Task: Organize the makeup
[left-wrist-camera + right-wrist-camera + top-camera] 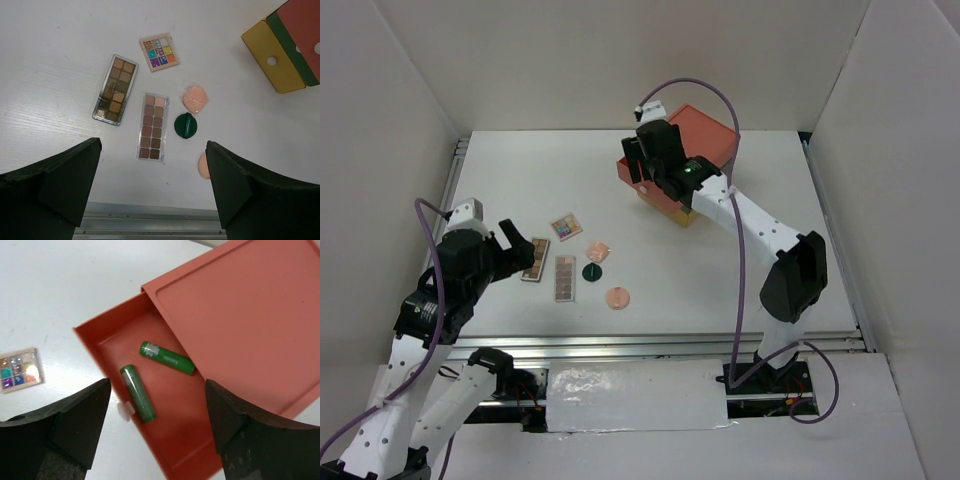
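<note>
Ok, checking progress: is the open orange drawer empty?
No, two green tubes lie inside the orange drawer.

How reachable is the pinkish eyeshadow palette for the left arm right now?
Probably yes. The left gripper is open and aimed at the pinkish eyeshadow palette, which lies flat with nothing on it. The dark-green compact sits close beside it but apart, so a careful approach looks clear.

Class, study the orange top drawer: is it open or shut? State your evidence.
Open. The orange drawer is pulled out from under the box top, exposing one green tube and a second green tube lying inside.
</note>
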Robot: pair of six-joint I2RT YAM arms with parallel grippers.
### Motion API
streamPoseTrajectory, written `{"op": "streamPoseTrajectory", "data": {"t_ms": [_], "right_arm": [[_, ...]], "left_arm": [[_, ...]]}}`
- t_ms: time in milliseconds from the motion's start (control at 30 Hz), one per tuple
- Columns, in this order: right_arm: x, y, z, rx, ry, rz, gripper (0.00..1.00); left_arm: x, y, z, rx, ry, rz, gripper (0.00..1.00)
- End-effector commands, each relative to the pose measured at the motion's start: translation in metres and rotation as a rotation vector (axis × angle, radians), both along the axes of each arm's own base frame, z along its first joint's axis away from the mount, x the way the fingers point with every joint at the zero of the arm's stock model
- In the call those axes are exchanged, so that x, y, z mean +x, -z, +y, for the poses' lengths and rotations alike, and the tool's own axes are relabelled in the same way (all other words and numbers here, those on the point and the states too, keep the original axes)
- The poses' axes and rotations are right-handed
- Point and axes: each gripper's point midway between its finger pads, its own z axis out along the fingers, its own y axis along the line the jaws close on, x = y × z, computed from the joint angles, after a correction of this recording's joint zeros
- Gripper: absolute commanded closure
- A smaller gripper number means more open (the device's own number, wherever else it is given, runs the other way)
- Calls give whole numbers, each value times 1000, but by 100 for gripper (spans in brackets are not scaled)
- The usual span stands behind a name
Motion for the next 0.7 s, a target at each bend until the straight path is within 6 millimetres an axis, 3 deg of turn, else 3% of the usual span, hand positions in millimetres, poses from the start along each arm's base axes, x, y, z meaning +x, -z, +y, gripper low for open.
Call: {"op": "streamPoseTrajectory", "data": {"t_ms": [0, 33, 200, 267, 300, 333, 400, 433, 467, 533, 667], "right_arm": [[-32, -62, 15, 110, -78, -105, 24], [-39, -62, 19, 116, -103, -96, 29], [-79, -10, 57, 105, -259, 37, 71], [-87, 10, 66, 78, -289, 77, 80], [-88, 18, 67, 58, -287, 95, 90], [-82, 34, 65, 14, -254, 113, 92], [-71, 41, 59, -38, -197, 117, 97], [-65, 55, 57, -83, -162, 130, 98], [-53, 47, 45, -121, -76, 87, 98], [-40, 58, 31, -181, 10, 93, 100], [-20, 58, 14, -213, 103, 79, 100]], "left_arm": [[7, -6, -3, -1, 21, -36, 1], [7, -7, -3, 0, 18, -37, 1], [7, -6, -4, 0, 23, -36, 1], [8, -5, -5, -2, 29, -34, 1], [9, -5, -6, 0, 33, -32, 1], [9, -4, -6, 0, 35, -29, 1], [9, -4, -6, 1, 38, -23, 1], [9, -3, -6, 2, 38, -22, 1], [9, -4, -5, 3, 32, -24, 1], [8, -4, -5, 0, 31, -27, 1], [8, -4, -5, 0, 31, -28, 0]]}}
